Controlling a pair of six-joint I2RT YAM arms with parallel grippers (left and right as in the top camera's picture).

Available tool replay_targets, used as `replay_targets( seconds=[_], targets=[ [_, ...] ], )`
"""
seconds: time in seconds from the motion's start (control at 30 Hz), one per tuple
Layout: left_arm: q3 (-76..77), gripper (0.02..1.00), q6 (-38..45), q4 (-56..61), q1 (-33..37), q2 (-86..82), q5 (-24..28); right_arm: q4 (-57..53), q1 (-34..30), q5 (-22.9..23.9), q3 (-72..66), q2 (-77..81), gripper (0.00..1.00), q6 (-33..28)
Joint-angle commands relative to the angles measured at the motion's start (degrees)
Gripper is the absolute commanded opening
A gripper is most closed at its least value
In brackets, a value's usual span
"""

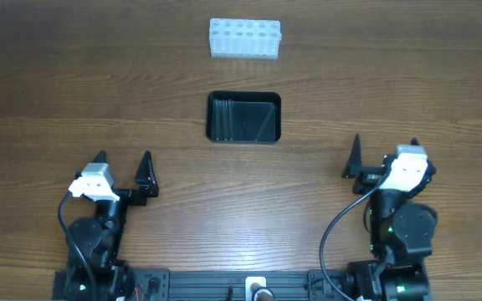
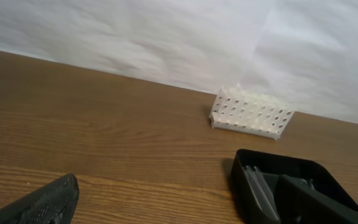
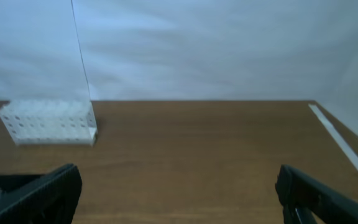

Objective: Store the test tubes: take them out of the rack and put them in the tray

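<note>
While left gripper [image 1: 124, 156] and right gripper [image 1: 385, 141] sit spread apart and empty on the robot's side of the black tray [image 1: 210, 117], clear test tubes [image 1: 243, 122] lie inside it, white rack [image 1: 244, 38] beyond: probably light, slick, brittle; pinch mid-barrel.

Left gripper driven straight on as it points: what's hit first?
Looks free: the left gripper points along bare table, with the tray and rack off to one side. Neither seems in line, though depth is unclear.
</note>
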Motion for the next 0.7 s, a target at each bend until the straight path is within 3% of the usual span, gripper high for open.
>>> replay_targets(
  seconds=[0.03, 0.23, 0.57, 0.7],
  targets=[
    [-0.3, 1.0, 0.6, -0.1, 0.3, -0.2, 0.6, 4.0, -0.9, 0.8, -7.6, -5.1, 0.991, 0.2],
    [-0.3, 1.0, 0.6, -0.1, 0.3, -0.2, 0.6, 14.4, -0.9, 0.7, -17.6, -7.2, 0.993, 0.2],
    [-0.3, 1.0, 0.6, -0.1, 0.3, -0.2, 0.6, 8.4, -0.9, 0.8, -17.6, -7.9, 0.993, 0.2],
    [-0.3, 1.0, 0.6, -0.1, 0.3, -0.2, 0.6, 4.7, -1.0, 0.8, -17.6, -15.0, 0.991, 0.1]
  ],
)
